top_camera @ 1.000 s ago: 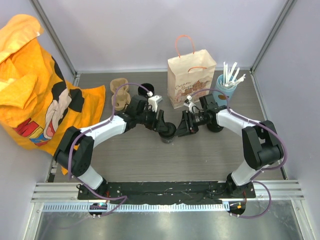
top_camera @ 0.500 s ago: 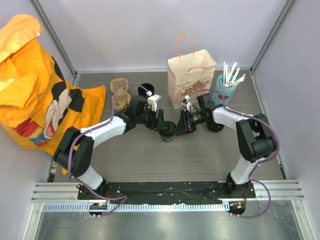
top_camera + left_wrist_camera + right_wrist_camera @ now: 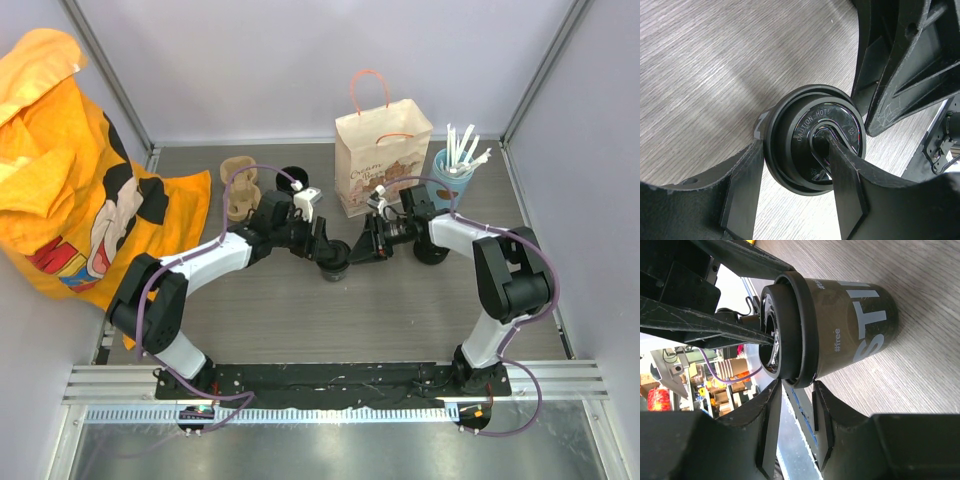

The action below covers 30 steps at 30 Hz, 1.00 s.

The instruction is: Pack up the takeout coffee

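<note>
The takeout coffee [image 3: 336,270] is a small black cup with a black lid and stands on the table between my two arms. My left gripper [image 3: 331,256] comes down on it from above. In the left wrist view one finger [image 3: 742,190] lies against the lid's outer rim and the other [image 3: 850,185] rests in the lid's top [image 3: 805,125]. My right gripper [image 3: 359,247] reaches in from the right. In the right wrist view its narrowly spread fingertips [image 3: 776,390] are closing at the lid's rim on the cup [image 3: 850,335].
A paper bag [image 3: 382,160] stands at the back, with a light-blue cup of white straws [image 3: 452,170] to its right. A brown pulp carrier [image 3: 238,188] and a black round object [image 3: 292,178] are back left. Another black cup [image 3: 432,252] is under my right arm. An orange cloth [image 3: 70,180] hangs at the left.
My right gripper has moved in a little toward the cup's lid and slightly back. The left gripper and the cup have stayed almost still.
</note>
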### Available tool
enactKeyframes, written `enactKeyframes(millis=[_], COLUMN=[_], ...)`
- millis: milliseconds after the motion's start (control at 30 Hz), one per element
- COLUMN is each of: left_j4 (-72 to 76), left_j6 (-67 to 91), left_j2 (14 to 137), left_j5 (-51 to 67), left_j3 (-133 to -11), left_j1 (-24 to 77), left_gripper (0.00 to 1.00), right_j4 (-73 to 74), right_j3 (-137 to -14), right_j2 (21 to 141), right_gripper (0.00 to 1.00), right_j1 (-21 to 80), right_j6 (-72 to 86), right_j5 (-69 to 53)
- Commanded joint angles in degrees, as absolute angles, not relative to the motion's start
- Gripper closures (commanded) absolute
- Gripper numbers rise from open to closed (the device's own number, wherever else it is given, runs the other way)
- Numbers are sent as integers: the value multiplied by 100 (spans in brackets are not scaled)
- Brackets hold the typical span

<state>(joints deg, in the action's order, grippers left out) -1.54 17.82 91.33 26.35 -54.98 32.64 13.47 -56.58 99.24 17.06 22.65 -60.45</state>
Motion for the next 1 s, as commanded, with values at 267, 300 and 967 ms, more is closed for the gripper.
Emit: enactKeyframes(millis=[267,300,967], left_j4=[-738,-738,-835], left_j6=[1398,1397,1310], left_j2=[9334,9334,9536], left_j5=[2136,2144,2206], left_j3=[-5300,-5291,-5379], left_j1=[3261,3252,3261], left_gripper=[44,44,46], right_j4=[853,835,-404], right_j3=[-5608,-5599,-5581], right_j2=[10143,10134,9844], right_gripper=[66,66,60], right_j1=[1696,1696,1301], right_j6=[2206,2223,3155], right_j5=[-5959,-5959,-6012])
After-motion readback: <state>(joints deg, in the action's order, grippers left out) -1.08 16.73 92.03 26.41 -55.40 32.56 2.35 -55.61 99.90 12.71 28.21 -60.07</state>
